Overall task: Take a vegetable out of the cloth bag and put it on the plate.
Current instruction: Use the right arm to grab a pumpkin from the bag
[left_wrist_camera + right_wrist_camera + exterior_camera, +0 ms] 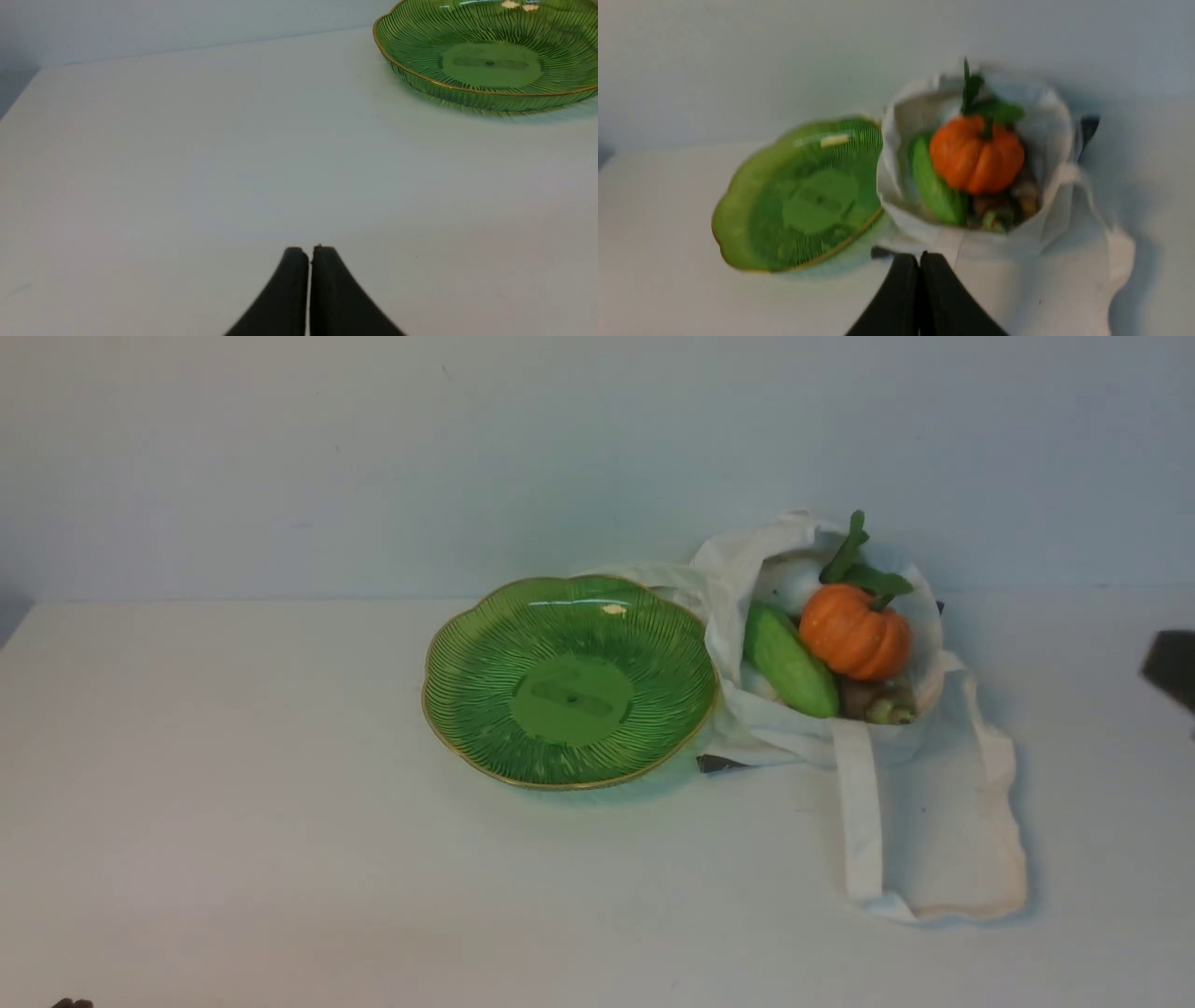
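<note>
The orange ribbed pumpkin (854, 632) with a green stem sits on top in the open off-white cloth bag (924, 803), at the table's right; the right wrist view shows the pumpkin (976, 155) and the bag (1064, 261) too. The green gold-rimmed plate (467, 709) lies empty just left of the bag and shows in the left wrist view (420, 74) and the right wrist view (752, 233). My left gripper (309, 252) is shut and empty above bare table, short of the plate. My right gripper (920, 257) is shut and empty, raised in front of the bag.
A smooth green cucumber (790, 661) and purple-brown stalks (878, 700) lie in the bag beside the pumpkin. A strap handle (861, 812) trails forward on the white table (280, 849). A dark part of my right arm (1172, 667) shows at the right edge.
</note>
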You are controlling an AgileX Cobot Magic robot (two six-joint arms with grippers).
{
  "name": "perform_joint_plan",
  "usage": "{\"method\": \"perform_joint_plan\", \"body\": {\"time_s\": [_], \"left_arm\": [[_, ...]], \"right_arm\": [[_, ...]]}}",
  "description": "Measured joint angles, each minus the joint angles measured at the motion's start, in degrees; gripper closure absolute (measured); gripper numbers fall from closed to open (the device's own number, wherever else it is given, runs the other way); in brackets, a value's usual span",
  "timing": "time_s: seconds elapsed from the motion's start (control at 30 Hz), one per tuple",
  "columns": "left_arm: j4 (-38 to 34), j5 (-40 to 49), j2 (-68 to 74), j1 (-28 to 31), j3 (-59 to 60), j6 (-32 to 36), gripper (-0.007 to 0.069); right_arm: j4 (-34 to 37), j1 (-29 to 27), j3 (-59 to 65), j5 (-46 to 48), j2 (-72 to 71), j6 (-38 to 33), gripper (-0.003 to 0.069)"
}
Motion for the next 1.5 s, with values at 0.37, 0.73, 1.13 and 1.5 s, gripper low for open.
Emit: {"method": "perform_joint_plan", "body": {"time_s": [0.37, 0.73, 1.13, 1.5], "left_arm": [[0.0, 0.0, 0.0, 0.0, 0.0, 0.0, 0.0629], [0.0, 0.0, 0.0, 0.0, 0.0, 0.0, 0.0629], [0.0, 0.0, 0.0, 0.0, 0.0, 0.0, 0.0629], [0.0, 0.0, 0.0, 0.0, 0.0, 0.0, 0.0629]], "right_arm": [[-0.2, 0.0, -20.4, 8.1, 35.4, -3.9, 0.0440], [-0.5, 2.1, -39.7, 8.8, 57.7, -6.7, -0.0024], [-1.7, 6.2, -41.7, -1.3, 61.9, -7.2, -0.0032], [-3.4, 5.7, -41.7, 3.8, 60.5, -7.4, 0.0062]]}}
